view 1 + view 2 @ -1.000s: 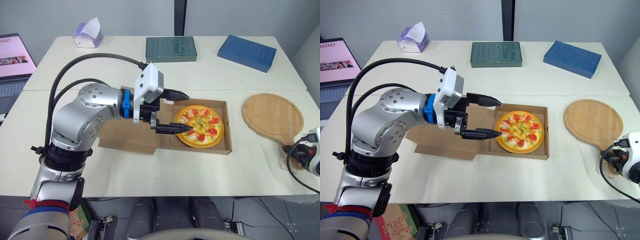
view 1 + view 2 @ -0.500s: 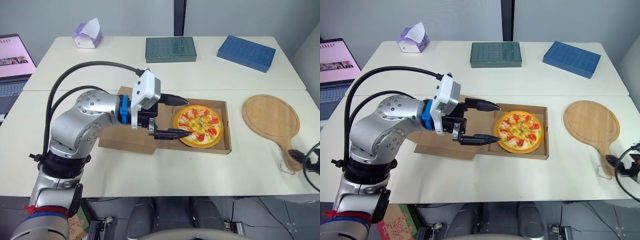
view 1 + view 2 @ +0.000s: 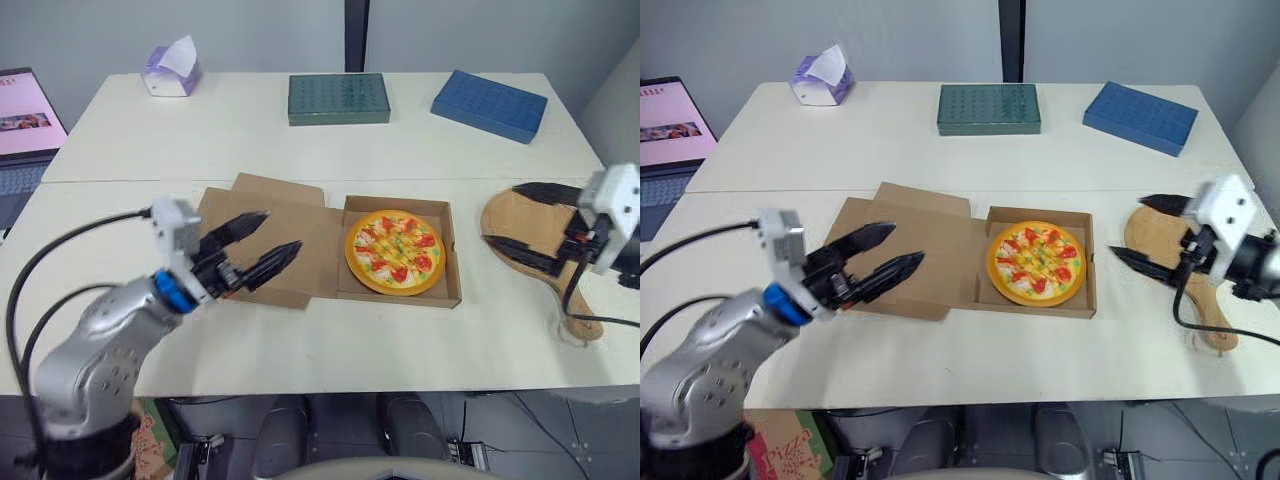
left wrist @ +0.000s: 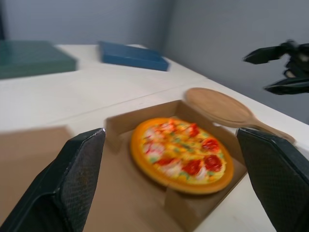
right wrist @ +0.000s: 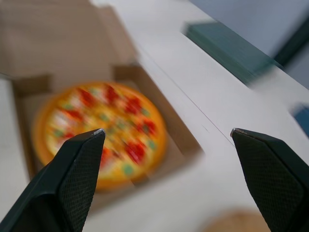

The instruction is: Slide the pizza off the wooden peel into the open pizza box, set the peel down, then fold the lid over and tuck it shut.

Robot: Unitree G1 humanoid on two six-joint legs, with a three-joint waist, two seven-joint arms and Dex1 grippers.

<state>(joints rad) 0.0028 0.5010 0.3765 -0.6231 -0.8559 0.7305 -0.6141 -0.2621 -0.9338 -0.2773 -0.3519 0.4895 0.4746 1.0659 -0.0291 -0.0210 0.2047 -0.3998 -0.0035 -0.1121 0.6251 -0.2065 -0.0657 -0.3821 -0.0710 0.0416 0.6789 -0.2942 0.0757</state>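
The pizza (image 3: 394, 250) lies in the open pizza box (image 3: 453, 272) mid-worktop (image 3: 300, 335). Left jaws, spread apart, hover over the flat lid (image 3: 300, 232), pointing at the pizza. Right jaws, also apart, seemingly hover above the wooden peel (image 3: 522, 220).

The left arm (image 3: 105, 345) is showing a rounded silver shell dotted with small screws, a blue collar (image 3: 177, 291) and a white wrist block (image 3: 172, 224), with thick black cables (image 3: 75, 234) looping along it. The right arm's white block (image 3: 612, 200) is trailing a thin black cable (image 3: 600, 320). Both pairs of black jaws are tapering to points and showing cross-hatched pads.
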